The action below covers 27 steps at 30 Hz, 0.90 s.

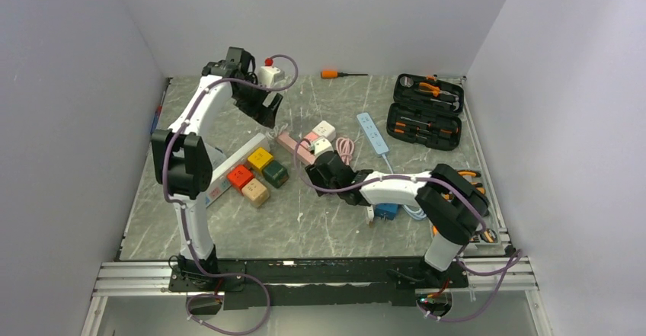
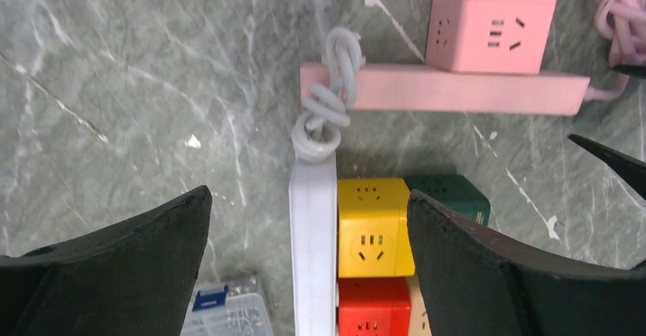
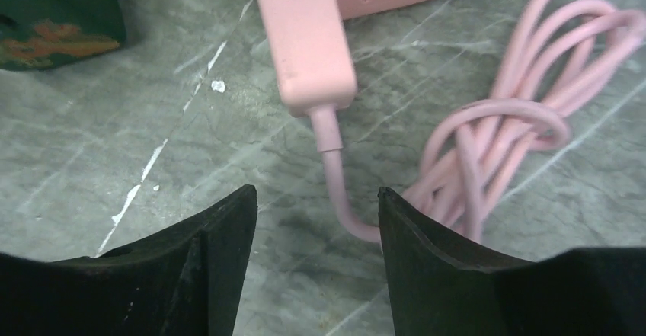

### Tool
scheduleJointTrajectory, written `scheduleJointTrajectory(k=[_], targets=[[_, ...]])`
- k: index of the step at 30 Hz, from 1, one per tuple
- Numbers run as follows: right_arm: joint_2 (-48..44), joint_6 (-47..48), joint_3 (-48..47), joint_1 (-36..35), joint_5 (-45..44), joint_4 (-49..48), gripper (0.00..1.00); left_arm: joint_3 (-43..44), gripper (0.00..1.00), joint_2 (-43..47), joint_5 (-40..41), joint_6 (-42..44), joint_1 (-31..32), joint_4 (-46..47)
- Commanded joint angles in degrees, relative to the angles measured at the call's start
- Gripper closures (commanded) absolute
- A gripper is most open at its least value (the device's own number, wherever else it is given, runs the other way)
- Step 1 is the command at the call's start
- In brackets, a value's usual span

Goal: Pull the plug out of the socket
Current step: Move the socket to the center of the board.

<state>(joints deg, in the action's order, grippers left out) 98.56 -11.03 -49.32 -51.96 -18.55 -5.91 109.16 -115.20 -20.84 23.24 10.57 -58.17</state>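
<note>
A pink socket strip (image 1: 293, 145) lies mid-table, with a pink plug-in cube (image 2: 491, 24) against its far side and a white cube (image 1: 322, 145) beside it. Whether either plug sits in the socket I cannot tell. My right gripper (image 1: 314, 167) hovers low at the strip's cable end (image 3: 305, 39). It (image 3: 314, 190) is open, with the strip's cable between the fingers. The pink cable (image 3: 518, 123) coils just to its right. My left gripper (image 1: 267, 111) hangs high near the back, open (image 2: 306, 193) and empty, above a white strip (image 2: 314, 244).
Yellow (image 2: 373, 225), red (image 2: 373, 305) and green (image 2: 449, 191) cubes line the white strip, plus a beige one (image 1: 255, 192). An open tool case (image 1: 424, 111), a light-blue strip (image 1: 373, 132), an orange screwdriver (image 1: 335, 74) and a blue cube (image 1: 386, 210) lie to the back and right.
</note>
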Motion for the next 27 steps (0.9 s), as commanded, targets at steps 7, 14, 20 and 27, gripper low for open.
scheduleJointTrajectory(k=[7, 14, 20, 27], targets=[[-5.2, 0.3, -9.2, 6.3, 8.1, -1.2, 0.42, 10.4, 0.01, -6.0, 1.8, -2.1, 3.8, -1.4], [3.0, 2.5, -15.1, 6.6, 10.1, -1.9, 0.56, 5.2, 0.01, -3.8, 3.2, -0.7, 3.8, 1.2], [4.8, 2.6, -13.8, 5.6, 9.5, -3.0, 0.57, 6.9, 0.01, -4.9, 2.4, -1.3, 3.8, 0.4], [6.8, 5.2, -13.3, 3.6, 6.0, -1.8, 0.58, 6.2, 0.01, -4.6, 2.3, -0.9, 3.9, 0.5]])
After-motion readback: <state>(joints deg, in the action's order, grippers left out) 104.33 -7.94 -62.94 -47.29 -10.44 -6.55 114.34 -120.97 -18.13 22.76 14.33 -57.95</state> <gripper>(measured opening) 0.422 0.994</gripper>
